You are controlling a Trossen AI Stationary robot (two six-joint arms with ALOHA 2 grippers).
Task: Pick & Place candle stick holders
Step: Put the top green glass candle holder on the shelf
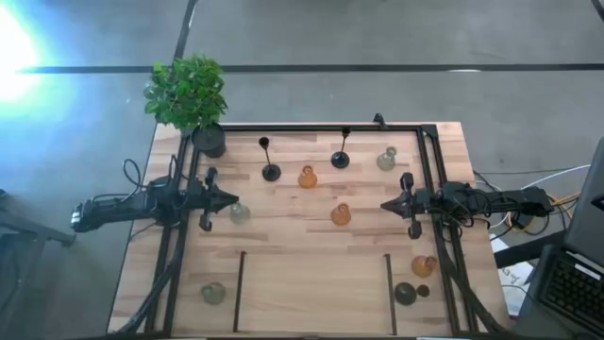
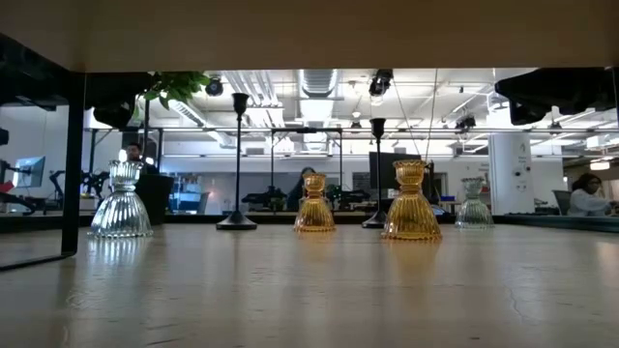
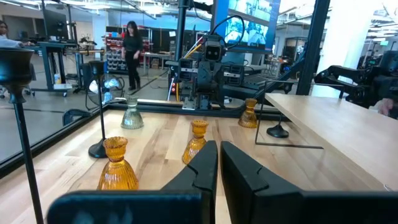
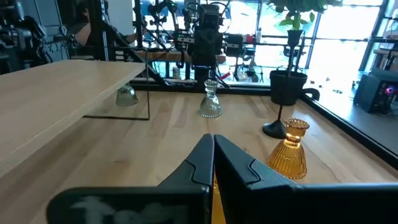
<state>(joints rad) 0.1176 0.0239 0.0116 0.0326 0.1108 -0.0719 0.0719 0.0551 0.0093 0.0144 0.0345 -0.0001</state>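
Wooden table (image 1: 311,274) | left gripper (image 1: 232,202) pressed together, clear holder (image 1: 240,214) just beside | right gripper (image 1: 386,204) pressed together, amber holder (image 1: 341,215) near

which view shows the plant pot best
The right wrist view: the black pot stands at the table's edge, with only a thin black holder crossing in front. The high view shows the pot half under leaves. The low view shows the pot partly behind a clear holder; the left wrist view misses it.

The right gripper (image 4: 211,144) has its fingers closed together over the wooden table (image 4: 155,134). An amber holder (image 4: 290,149) stands just beside it. A clear holder (image 4: 210,101) and a potted plant (image 4: 289,78) stand farther off.
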